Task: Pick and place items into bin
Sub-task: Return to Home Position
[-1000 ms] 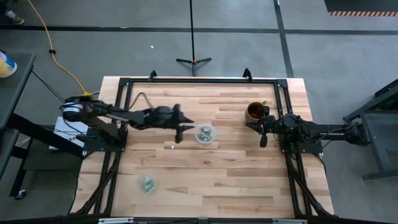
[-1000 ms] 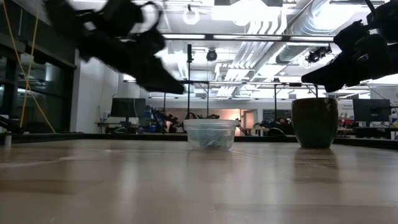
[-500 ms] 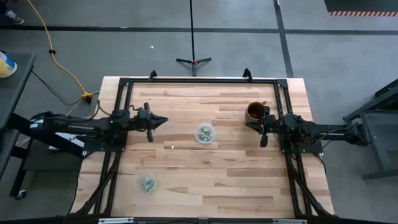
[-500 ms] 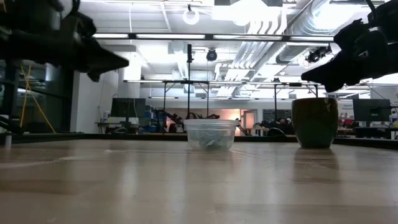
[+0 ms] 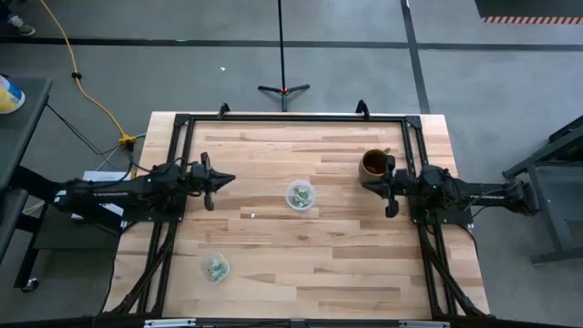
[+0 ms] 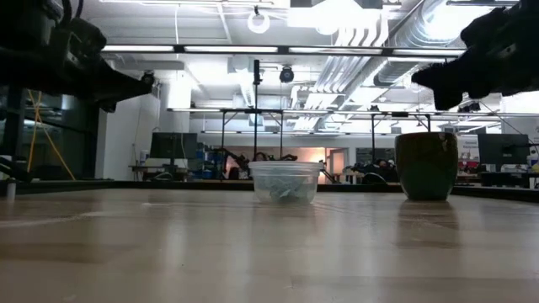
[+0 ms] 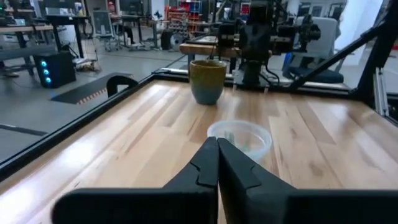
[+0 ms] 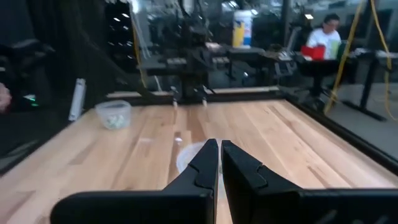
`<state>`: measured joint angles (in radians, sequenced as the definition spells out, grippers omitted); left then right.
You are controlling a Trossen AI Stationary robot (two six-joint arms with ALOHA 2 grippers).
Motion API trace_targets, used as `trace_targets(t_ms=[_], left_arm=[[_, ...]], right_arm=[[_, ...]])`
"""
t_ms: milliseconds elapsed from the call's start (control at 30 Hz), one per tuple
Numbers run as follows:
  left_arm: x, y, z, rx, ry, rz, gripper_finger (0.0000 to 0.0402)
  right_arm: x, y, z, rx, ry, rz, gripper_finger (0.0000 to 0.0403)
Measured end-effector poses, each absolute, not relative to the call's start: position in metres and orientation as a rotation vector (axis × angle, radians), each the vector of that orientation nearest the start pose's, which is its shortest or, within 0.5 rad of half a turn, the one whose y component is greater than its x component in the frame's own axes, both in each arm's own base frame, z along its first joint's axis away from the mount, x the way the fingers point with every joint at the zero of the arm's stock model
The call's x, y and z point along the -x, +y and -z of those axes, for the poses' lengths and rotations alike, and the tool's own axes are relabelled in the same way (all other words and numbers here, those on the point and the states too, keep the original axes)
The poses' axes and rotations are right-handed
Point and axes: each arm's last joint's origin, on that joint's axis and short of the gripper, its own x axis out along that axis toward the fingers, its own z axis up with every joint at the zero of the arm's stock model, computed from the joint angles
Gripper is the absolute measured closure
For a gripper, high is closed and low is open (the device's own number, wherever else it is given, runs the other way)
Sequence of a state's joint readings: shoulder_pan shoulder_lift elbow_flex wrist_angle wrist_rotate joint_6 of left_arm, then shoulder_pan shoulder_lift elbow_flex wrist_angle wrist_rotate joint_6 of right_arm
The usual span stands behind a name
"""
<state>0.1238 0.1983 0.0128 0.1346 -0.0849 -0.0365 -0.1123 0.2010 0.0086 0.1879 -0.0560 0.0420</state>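
A clear cup (image 5: 300,195) stands at the table's middle with pale green-grey pieces in it, also seen in the low view (image 6: 286,181) and the left wrist view (image 7: 240,138). A second clear cup (image 5: 216,268) with similar pieces stands near the near-left corner. One tiny pale piece (image 5: 253,215) lies on the bare wood between them. My left gripper (image 5: 226,179) hangs slightly open over the table's left side, well clear of the middle cup, with its fingers close together (image 7: 217,144). My right gripper (image 5: 378,179) is shut (image 8: 219,145), raised beside the brown mug (image 5: 373,164).
The brown mug (image 6: 427,164) stands far right on the table, just beside the right gripper. A black frame (image 5: 291,117) runs round the table's edges. Open wood lies between the two cups and along the near side. A person (image 8: 323,36) sits in the room beyond the table.
My left arm has drawn back from beside the middle cup toward the table's left edge and now hangs over the left side. My right gripper has risen a little beside the mug. The cups and the mug have stayed where they were.
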Motion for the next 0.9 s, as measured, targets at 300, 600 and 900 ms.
trace_targets(t_ms=[300, 600, 900], left_arm=[[-0.1021, 0.0143, -0.1620, 0.013, 0.063, -0.178, 0.0359], [-0.1024, 0.0124, -0.1604, 0.009, 0.079, -0.111, 0.0379], [-0.1025, 0.0123, -0.1601, -0.026, 0.082, -0.107, 0.0327]], right_arm=[[-0.1064, -0.0104, -0.1665, -0.035, 0.012, 0.057, 0.0391], [-0.1065, -0.0105, -0.1664, 0.045, 0.016, 0.061, 0.0391], [-0.1060, -0.0137, -0.1631, 0.080, 0.055, 0.168, 0.0391]])
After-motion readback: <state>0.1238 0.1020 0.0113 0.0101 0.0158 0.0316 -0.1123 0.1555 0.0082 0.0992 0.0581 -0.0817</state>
